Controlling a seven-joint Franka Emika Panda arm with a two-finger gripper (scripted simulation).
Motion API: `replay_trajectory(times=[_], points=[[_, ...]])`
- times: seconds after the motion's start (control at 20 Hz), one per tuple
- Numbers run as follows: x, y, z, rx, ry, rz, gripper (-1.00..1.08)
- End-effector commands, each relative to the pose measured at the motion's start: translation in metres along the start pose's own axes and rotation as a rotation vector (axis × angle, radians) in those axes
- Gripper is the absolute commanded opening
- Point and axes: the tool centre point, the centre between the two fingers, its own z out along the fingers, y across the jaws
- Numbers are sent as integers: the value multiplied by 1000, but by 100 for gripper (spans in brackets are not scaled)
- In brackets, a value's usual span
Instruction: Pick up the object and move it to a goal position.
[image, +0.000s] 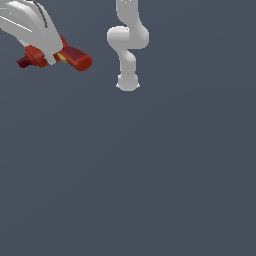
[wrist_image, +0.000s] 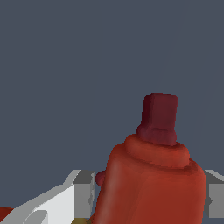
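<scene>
While unlabelled, drill (image: 75, 58) in pincer (image: 51, 61)

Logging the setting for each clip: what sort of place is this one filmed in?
A simulator's bare render, not a real room: a flat, featureless grey-blue ground, a smooth white arm, and only a red drill-like object clamped in the gripper.

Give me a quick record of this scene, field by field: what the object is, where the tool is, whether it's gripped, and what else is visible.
object: small red drill-shaped item with a dark red cylindrical body, yellow patch and maroon tip
object location: upper part of the exterior view's left
tool: white tool, shut on the object
grip detail: grey fingers on either side of the body in the wrist view
arm: white jointed arm, base at top centre
surface: plain dark grey-blue ground
goal marker: none visible
</scene>
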Motion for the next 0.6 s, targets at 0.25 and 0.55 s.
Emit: replay_trajectory(times=[0.25,0.55], points=[[4,13,-30,1,3,-2,-100],[6,17,-39,1,3,-2,-100]])
